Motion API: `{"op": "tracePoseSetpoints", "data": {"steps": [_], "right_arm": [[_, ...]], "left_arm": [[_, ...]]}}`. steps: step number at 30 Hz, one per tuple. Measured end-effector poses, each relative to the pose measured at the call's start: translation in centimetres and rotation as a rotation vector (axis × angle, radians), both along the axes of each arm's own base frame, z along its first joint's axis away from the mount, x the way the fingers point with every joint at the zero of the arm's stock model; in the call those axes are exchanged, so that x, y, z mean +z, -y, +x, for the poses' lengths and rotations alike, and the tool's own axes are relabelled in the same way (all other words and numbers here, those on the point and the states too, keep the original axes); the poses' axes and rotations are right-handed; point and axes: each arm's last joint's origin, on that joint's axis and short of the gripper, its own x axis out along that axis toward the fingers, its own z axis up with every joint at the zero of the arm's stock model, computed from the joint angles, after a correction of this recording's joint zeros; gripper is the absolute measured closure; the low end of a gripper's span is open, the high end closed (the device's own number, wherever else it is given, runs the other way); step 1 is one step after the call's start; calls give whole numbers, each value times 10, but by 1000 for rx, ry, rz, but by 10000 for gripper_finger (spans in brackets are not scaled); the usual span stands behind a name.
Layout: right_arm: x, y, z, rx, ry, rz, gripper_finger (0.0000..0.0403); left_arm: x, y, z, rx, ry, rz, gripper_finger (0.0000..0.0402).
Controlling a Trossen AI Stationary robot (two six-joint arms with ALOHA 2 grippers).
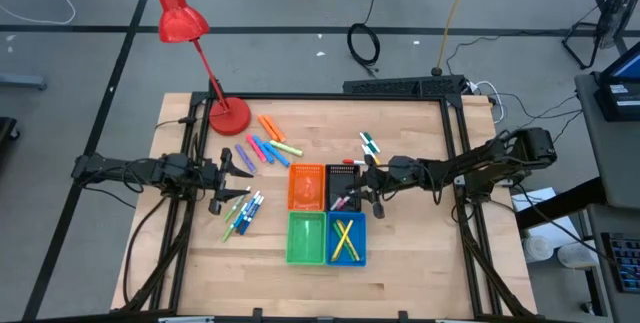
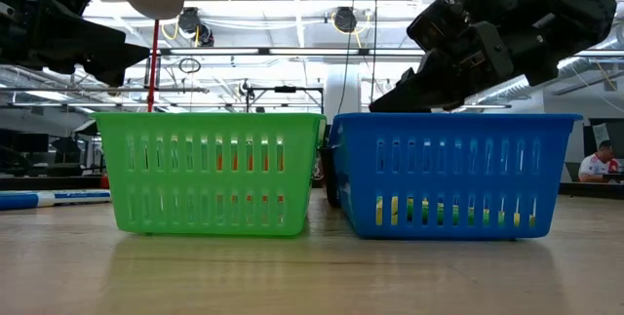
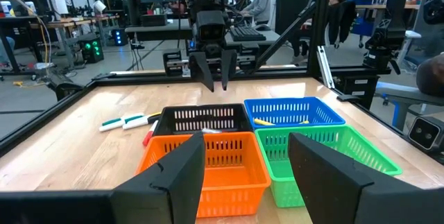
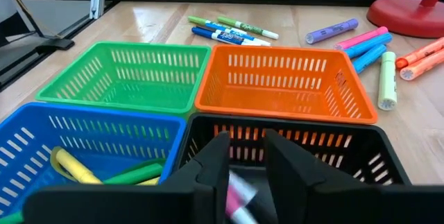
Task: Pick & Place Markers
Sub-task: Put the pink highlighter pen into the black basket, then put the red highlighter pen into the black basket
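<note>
Wooden surface [image 1: 400,263]: carries four small bins in a two-by-two block, loose markers and a red lamp [image 1: 185,23].
Bins: orange bin [image 1: 307,186] beside black bin [image 1: 343,185]; green bin [image 1: 306,238] beside blue bin [image 1: 346,240].
Right gripper [image 4: 244,156]: over the black bin, fingers narrowly apart around a pink marker [image 4: 239,197] that shows blurred between them; whether they press on it cannot be told.
Left gripper [image 3: 246,165]: hovers over the surface just beside the orange bin, fingers well apart, nothing between them.
Markers in blue bin: yellow markers [image 1: 345,238] lie crossed inside, with a green one partly showing in the right wrist view.
Loose markers: orange, pink, blue, purple and yellow ones [image 1: 268,143] near the lamp base; white-bodied ones with coloured caps [image 1: 243,213] beside the green bin; a few more [image 1: 371,143] beyond the black bin.
</note>
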Motion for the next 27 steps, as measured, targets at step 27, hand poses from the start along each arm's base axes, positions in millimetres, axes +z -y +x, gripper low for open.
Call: {"op": "tracePoseSetpoints", "data": {"steps": [27], "right_arm": [[3,44,-32,-417,-268,-223,221]], "left_arm": [[0,0,0,0,0,0,190]]}}
